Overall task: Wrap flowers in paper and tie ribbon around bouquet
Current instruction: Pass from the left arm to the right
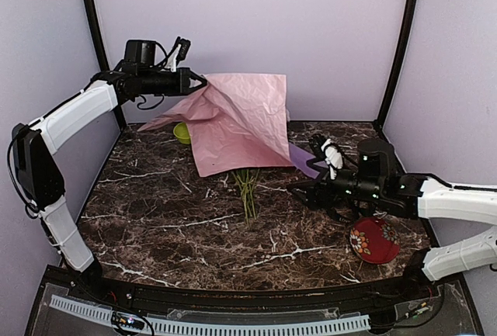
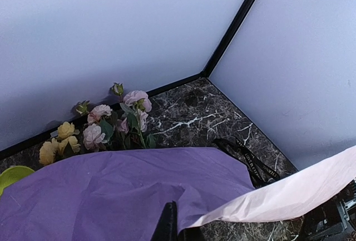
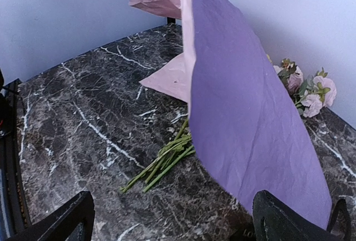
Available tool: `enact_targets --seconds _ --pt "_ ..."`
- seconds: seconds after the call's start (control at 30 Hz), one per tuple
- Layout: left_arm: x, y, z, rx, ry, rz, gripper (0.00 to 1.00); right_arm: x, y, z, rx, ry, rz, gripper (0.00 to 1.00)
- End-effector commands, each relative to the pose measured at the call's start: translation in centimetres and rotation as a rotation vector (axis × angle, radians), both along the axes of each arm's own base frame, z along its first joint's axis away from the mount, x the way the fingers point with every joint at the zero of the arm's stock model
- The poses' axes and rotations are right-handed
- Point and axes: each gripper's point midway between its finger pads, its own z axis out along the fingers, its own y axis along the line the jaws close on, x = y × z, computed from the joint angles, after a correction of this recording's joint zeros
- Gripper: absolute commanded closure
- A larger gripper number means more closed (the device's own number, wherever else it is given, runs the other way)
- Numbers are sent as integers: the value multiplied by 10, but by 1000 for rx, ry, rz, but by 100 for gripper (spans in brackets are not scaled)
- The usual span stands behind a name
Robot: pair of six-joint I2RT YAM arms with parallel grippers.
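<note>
The paper [image 1: 241, 122], pink on one face and lilac on the other, hangs tented over the flowers [image 1: 247, 188]. Their stems stick out under the paper's near edge on the counter [image 1: 155, 227]. The left end effector [image 1: 198, 81] is clamped on the paper's raised far edge. The right end effector [image 1: 299, 191] sits just right of the paper, its fingers wide apart and holding nothing. The ribbon [image 2: 253, 163] lies by the paper's right edge.

The bench [image 1: 155, 227] is seen from high behind both arm bases. From the raised left claw [image 1: 200, 81] a mostly forward view is given; from the low right claw [image 1: 299, 191], a close forward one. The paper [image 1: 241, 119] and flowers [image 2: 105, 129] are shared.
</note>
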Motion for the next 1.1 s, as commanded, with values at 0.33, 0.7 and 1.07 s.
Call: enact_targets --seconds 0.33,0.7,1.07 --pt "-17 10 18 33 -64 11 100 60 64 70 24 -268 22 17" --pt "-21 12 18 45 -74 10 100 80 57 114 193 -185 -4 100" --pt "-41 3 24 148 -174 -54 30 134 -105 225 287 -314 -516 100"
